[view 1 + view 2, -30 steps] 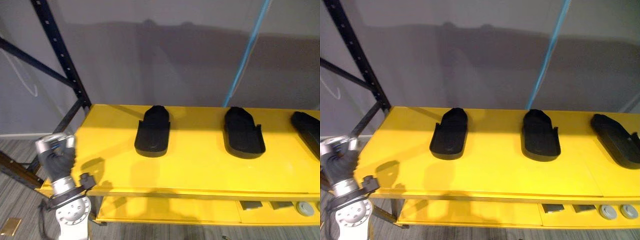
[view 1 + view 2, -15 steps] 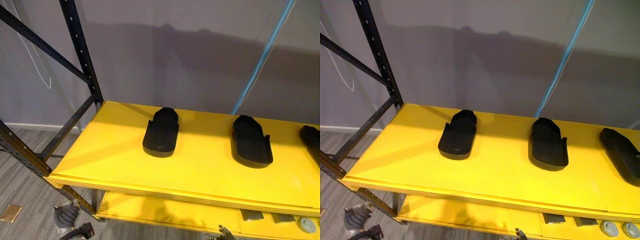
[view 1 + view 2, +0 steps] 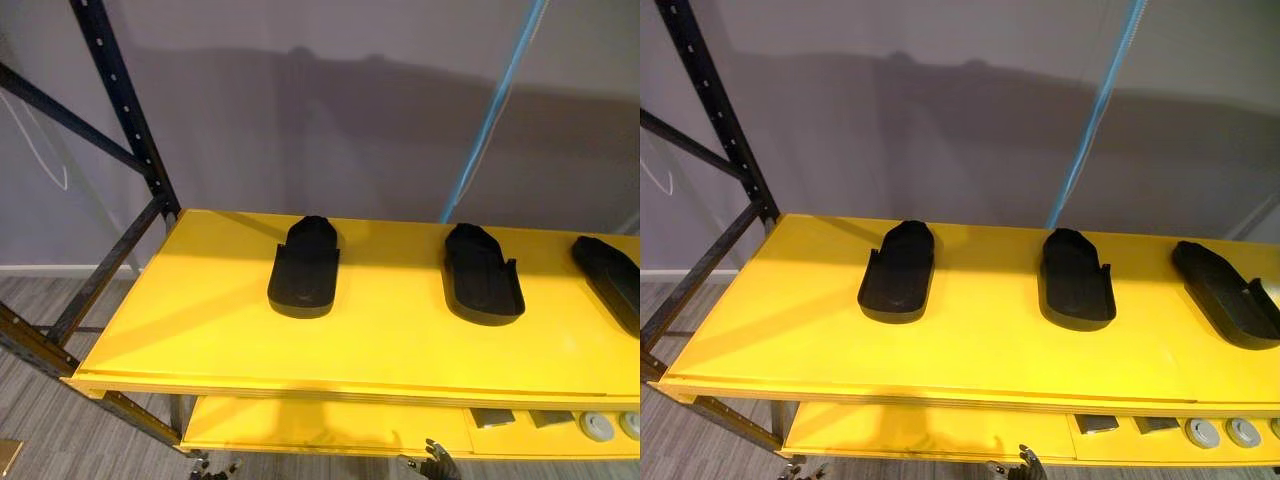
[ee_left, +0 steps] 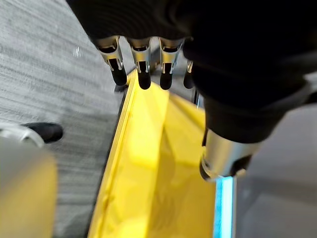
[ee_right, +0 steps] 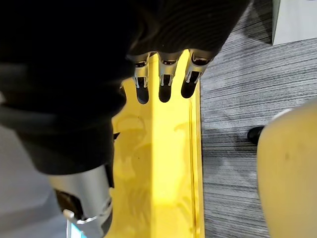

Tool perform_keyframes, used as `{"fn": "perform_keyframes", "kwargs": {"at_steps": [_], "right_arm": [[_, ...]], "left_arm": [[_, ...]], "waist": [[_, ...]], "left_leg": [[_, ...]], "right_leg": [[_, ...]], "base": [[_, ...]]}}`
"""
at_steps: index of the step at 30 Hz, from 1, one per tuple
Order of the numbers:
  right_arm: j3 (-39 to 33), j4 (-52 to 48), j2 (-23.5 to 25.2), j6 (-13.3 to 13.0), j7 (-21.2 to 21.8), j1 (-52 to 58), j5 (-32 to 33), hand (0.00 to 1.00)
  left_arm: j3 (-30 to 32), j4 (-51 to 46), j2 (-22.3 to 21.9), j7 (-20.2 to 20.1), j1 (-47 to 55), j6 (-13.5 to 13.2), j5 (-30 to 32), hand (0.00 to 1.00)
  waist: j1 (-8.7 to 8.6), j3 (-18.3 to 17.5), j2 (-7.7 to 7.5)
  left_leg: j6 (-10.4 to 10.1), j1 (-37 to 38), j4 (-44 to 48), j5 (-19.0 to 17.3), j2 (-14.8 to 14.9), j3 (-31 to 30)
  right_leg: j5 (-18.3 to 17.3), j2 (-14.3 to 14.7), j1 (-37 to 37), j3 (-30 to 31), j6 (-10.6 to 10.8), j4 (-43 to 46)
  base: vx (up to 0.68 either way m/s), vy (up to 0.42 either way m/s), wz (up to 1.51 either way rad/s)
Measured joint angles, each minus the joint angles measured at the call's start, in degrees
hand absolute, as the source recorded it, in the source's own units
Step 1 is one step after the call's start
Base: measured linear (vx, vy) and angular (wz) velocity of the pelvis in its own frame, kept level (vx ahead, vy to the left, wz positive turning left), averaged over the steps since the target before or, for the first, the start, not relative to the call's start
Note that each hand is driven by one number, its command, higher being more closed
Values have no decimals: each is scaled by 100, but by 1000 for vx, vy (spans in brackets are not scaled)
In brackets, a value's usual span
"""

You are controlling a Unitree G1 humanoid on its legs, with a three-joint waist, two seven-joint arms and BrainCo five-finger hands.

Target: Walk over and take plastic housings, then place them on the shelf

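Left housing (image 3: 304, 267), mid housing (image 3: 482, 274) & right housing (image 3: 1225, 294) on yellow shelf (image 3: 200, 330).
All 3 black, in a row along shelf's back half, well apart, open sides up, nothing touching them. Left robot hand (image 4: 166, 59) & right robot hand (image 5: 163, 79) low by shelf's front edge, fingers straight & relaxed, both empty. Small grey parts (image 3: 1200, 432) on lower shelf, rt end. Black rack post (image 3: 125, 110) at left.
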Motion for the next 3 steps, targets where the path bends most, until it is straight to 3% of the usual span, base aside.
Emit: {"fn": "perform_keyframes", "kwargs": {"at_steps": [3], "right_arm": [[-125, 164, -44, 0, -11, -147, 2, 0]], "left_arm": [[-177, 244, 99, -8, -135, 1, 6, 0]], "waist": [[-26, 43, 69]], "left_leg": [[-11, 35, 17, -22, 2, 69]], "right_leg": [[3, 14, -35, 91, -2, -1]], "base": [[-5, 6, -15]]}}
